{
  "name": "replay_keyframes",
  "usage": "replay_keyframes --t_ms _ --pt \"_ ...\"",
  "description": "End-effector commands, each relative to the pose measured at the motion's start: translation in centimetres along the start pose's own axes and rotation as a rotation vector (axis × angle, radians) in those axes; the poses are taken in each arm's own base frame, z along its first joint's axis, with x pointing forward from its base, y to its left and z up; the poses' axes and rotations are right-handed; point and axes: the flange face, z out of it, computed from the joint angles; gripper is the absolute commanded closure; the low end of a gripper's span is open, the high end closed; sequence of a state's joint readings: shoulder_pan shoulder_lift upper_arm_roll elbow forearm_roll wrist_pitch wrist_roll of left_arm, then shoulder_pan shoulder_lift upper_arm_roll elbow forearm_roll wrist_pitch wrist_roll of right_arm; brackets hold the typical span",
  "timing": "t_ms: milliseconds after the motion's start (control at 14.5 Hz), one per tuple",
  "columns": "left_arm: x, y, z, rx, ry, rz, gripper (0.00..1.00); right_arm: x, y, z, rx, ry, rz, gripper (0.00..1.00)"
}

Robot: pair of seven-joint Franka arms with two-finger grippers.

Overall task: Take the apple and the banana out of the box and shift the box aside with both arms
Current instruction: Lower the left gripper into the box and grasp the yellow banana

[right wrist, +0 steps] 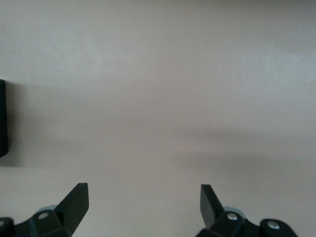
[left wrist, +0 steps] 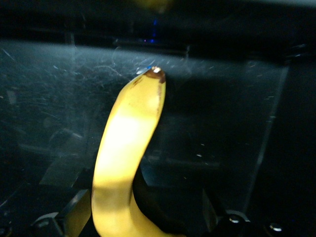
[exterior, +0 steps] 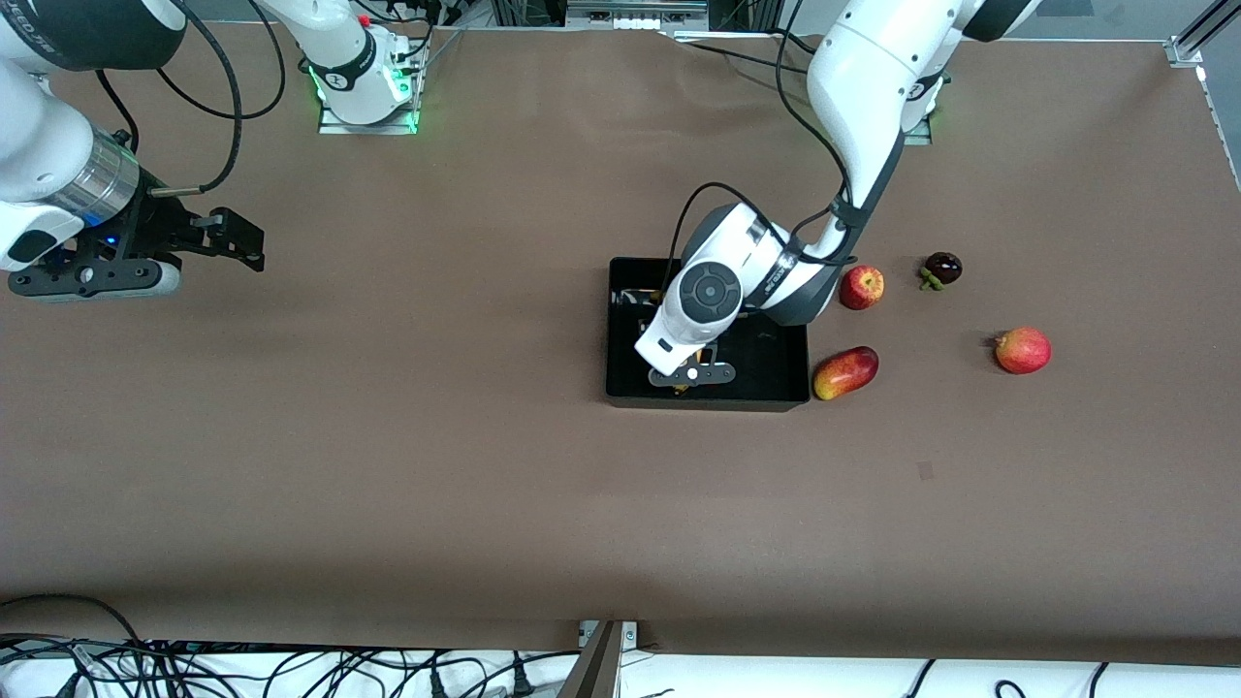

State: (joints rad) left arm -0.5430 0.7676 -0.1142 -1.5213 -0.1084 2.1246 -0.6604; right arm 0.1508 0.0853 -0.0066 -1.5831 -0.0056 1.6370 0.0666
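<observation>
The black box [exterior: 776, 373] sits mid-table. My left gripper [exterior: 690, 376] is down inside it, open. In the left wrist view the yellow banana [left wrist: 128, 148] lies on the box's glossy floor [left wrist: 222, 123] between the spread fingers of the left gripper [left wrist: 143, 210], close against one finger [left wrist: 74, 215]. In the front view the arm hides most of the banana. The red apple [exterior: 861, 287] lies on the table just beside the box, toward the left arm's end. My right gripper [exterior: 238, 242] is open and empty over bare table at the right arm's end, as its wrist view [right wrist: 143, 192] shows.
An oblong red-yellow mango [exterior: 845, 372] lies against the box's corner nearer the front camera. A dark purple mangosteen [exterior: 941, 269] and another round red fruit [exterior: 1023, 350] lie farther toward the left arm's end. The left arm's base [exterior: 916, 97] stands at the table's edge.
</observation>
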Motion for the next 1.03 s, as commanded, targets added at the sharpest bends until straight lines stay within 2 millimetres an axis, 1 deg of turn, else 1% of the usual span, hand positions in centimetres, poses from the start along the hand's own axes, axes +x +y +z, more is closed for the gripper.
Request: replay_keyframes --t_ms 0,69,138,206,275,344,482,550,619,688,757,963 --pt "0.0 0.5 1.5 0.013 -0.015 -0.012 0.00 -0.2 0.0 -0.3 0.014 -0.008 0.005 0.00" --pt "0.0 0.6 1.8 0.010 -0.011 -0.012 0.00 -0.2 0.0 -0.3 0.014 -0.008 0.005 0.00" --pt "-0.1 0.8 1.9 0.010 -0.010 -0.009 0.17 -0.2 0.0 -0.3 0.014 -0.008 0.005 0.00" --pt "-0.4 1.2 2.3 0.014 -0.011 0.000 0.53 -0.2 0.0 -0.3 0.014 -0.008 0.005 0.00" --pt "-0.5 1.2 2.3 0.017 -0.011 0.004 0.81 -0.2 0.1 -0.3 0.014 -0.008 0.005 0.00" --pt "-0.7 1.4 2.3 0.016 -0.012 0.010 1.00 -0.2 0.1 -0.3 0.014 -0.009 0.005 0.00" --pt "-0.7 1.4 1.9 0.015 -0.011 0.010 1.00 -0.2 0.0 -0.3 0.014 -0.009 0.005 0.00" --pt "-0.6 1.3 1.4 0.012 -0.009 0.007 1.00 -0.2 0.1 -0.3 0.014 -0.009 0.006 0.00" --pt "-0.5 1.2 0.5 0.009 -0.003 0.002 1.00 -0.2 0.1 -0.3 0.014 -0.009 0.006 0.00" --pt "-0.4 0.9 -1.0 0.011 -0.005 -0.003 1.00 -0.2 0.0 -0.3 0.014 -0.009 0.005 0.00" --pt "-0.4 0.7 -3.0 0.017 -0.010 -0.004 1.00 -0.2 0.0 -0.3 0.014 -0.009 0.000 0.00" --pt "0.0 -0.9 -10.3 0.019 -0.022 -0.021 1.00 -0.1 0.1 -0.3 0.013 -0.006 -0.003 0.00"
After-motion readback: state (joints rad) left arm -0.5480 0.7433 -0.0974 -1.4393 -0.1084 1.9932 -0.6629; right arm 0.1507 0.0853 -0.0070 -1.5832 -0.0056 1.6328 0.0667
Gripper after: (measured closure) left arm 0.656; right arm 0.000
